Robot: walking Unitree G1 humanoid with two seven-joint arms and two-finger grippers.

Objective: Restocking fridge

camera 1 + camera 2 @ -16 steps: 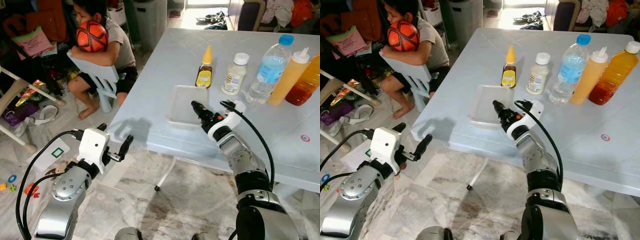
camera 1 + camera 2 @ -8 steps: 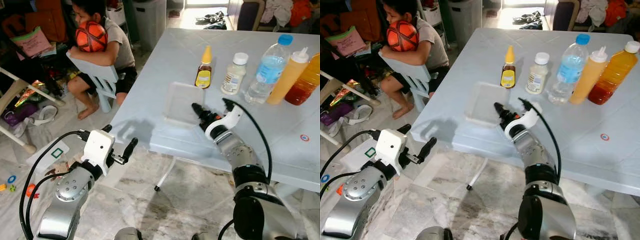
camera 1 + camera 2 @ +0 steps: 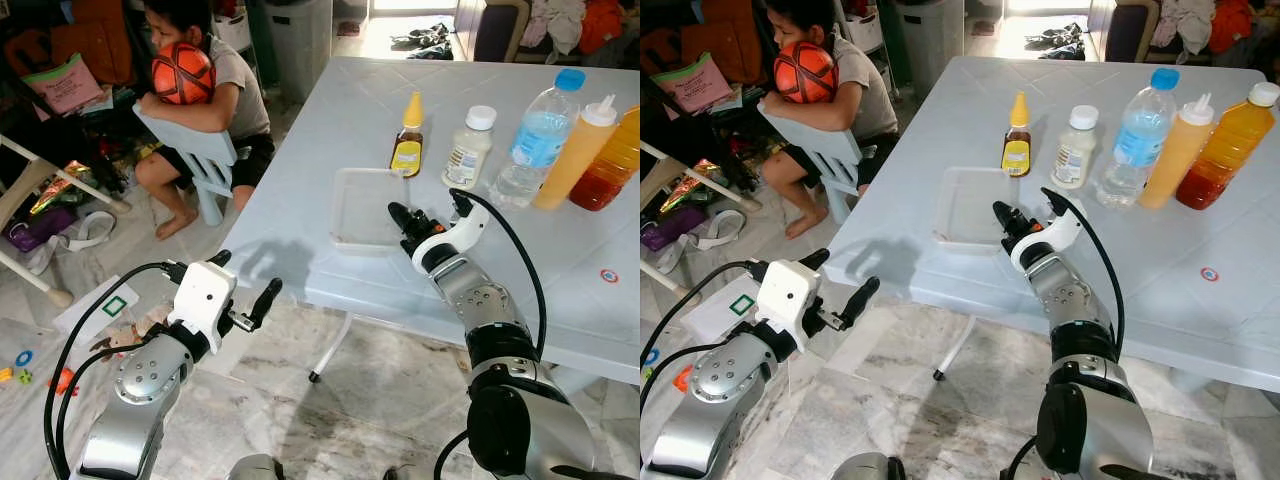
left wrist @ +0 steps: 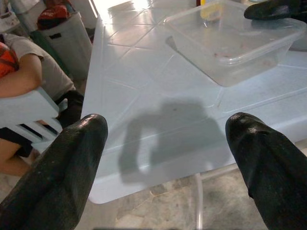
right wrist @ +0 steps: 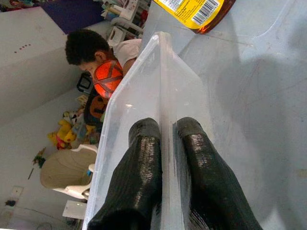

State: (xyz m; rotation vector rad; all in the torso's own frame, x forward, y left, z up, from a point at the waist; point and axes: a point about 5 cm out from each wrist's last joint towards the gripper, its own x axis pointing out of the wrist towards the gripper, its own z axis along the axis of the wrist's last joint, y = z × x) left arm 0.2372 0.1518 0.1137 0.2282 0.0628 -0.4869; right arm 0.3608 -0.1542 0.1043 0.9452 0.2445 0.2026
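A clear, empty plastic container [image 3: 362,205] lies on the pale blue table [image 3: 320,110] near its front edge. My right gripper [image 3: 400,215] is at the container's right side. In the right wrist view, the right gripper [image 5: 168,129] is shut with one finger on each side of the container's thin wall [image 5: 160,72]. My left gripper [image 3: 240,280] hangs open below and to the left of the table's front corner, holding nothing. Seen from the left wrist, the left gripper [image 4: 168,167] has its fingers wide apart, facing the table edge and the container [image 4: 230,38].
Behind the container stand a honey squeeze bottle [image 3: 408,140], a white jar [image 3: 470,147], a water bottle [image 3: 537,140], an orange sauce bottle [image 3: 575,152] and an oil bottle [image 3: 612,165]. A person holding an orange ball [image 3: 183,72] sits on a chair at left. Toys litter the floor.
My right wrist has rolled and shifted slightly right while staying at the container's rim. My left gripper has drifted right toward the table's corner.
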